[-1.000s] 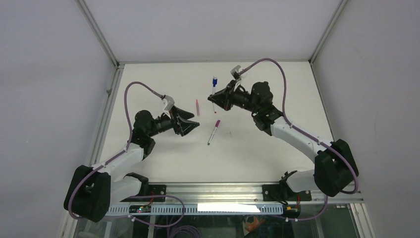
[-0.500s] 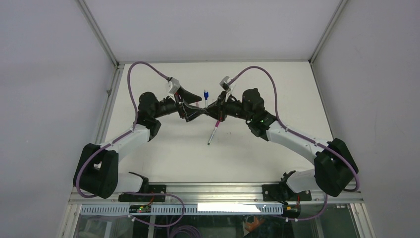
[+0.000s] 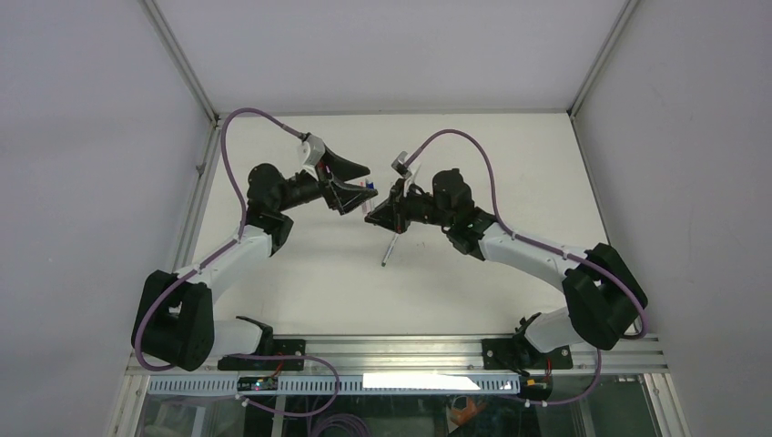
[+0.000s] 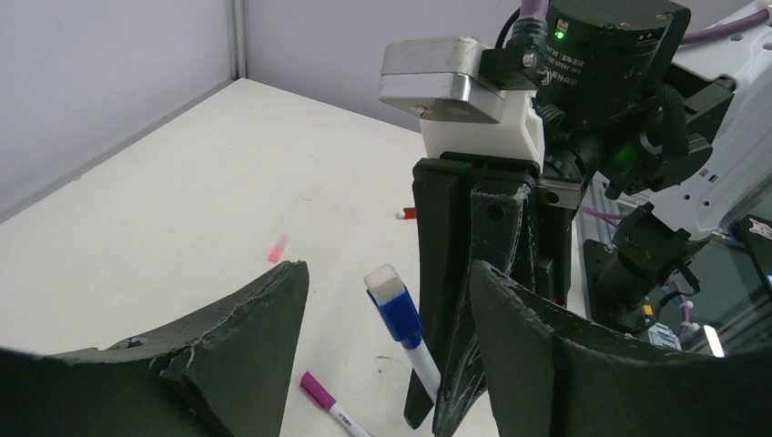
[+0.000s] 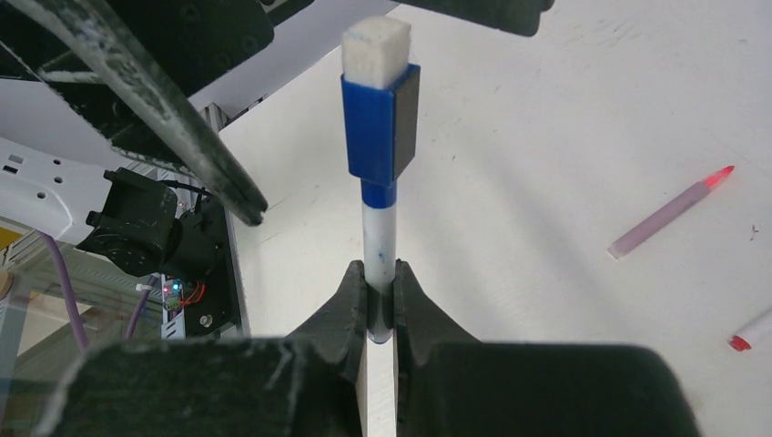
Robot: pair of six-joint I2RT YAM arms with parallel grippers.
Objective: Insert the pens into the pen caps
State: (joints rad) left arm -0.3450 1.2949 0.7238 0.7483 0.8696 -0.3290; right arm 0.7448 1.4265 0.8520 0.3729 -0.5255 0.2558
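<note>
Your right gripper (image 5: 380, 273) is clamped on the white barrel of a pen (image 5: 378, 241), its blue cap (image 5: 380, 127) at the free end; your left gripper (image 4: 387, 269) is spread wide, one finger on either side of that cap, not touching it; on the white table (image 4: 182, 209) lie a magenta-capped pen (image 4: 330, 407), a pinkish pen (image 5: 669, 214), a pink cap (image 4: 279, 247) and a red cap (image 4: 407, 214).
</note>
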